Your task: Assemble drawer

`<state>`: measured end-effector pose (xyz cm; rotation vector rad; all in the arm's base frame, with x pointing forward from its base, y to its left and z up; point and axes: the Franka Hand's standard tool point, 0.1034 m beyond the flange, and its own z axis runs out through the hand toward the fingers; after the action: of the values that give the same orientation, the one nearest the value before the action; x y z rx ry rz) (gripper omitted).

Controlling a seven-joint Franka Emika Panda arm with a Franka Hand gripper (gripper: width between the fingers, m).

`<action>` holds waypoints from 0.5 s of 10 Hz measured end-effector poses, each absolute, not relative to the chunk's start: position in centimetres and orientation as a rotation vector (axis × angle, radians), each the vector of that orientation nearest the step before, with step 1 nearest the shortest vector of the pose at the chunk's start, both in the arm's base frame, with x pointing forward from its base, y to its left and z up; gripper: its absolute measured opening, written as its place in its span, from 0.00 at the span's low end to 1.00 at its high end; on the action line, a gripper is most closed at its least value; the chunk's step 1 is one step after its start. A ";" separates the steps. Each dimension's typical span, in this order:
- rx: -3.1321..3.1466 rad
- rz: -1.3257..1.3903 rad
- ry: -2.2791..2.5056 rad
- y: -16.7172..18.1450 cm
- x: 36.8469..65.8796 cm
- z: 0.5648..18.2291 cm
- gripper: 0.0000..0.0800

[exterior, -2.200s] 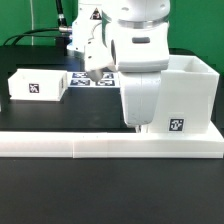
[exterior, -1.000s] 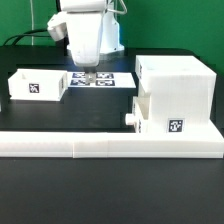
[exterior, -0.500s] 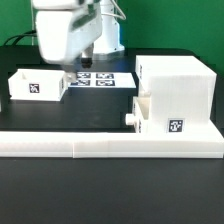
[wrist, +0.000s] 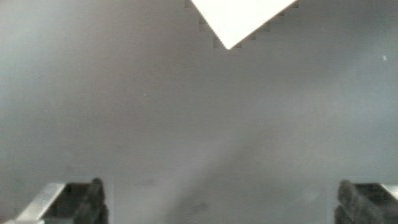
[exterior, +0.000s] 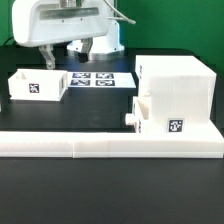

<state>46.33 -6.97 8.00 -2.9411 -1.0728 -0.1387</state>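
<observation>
Pincer [wrist: 222,205] spread wide, fingers [wrist: 71,203] apart with nothing between them, hovering over dark surface [exterior: 100,190]. Drawer [exterior: 36,85] untouched.

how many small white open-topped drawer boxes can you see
2: one small white plastic open-topped drawer box loose at the exterior view's left; one knobbed drawer partly inside the tall white cube-shaped housing. More may be hidden.

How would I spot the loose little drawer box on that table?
Start at the tall white cube housing on the exterior view's right, then look across the black table to the far left. The drawer is the low open-topped box, standing alone, tag facing front.
</observation>
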 end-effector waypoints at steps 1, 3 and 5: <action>-2.969 -0.139 -0.981 -7.0 46.3 8.0 0.81; -3.056 -0.152 -0.628 -7.5 46.0 8.0 0.81; -3.117 -0.179 -0.261 -8.0 44.2 7.3 0.81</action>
<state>44.16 -7.96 7.33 -3.1165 -0.2614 -0.1789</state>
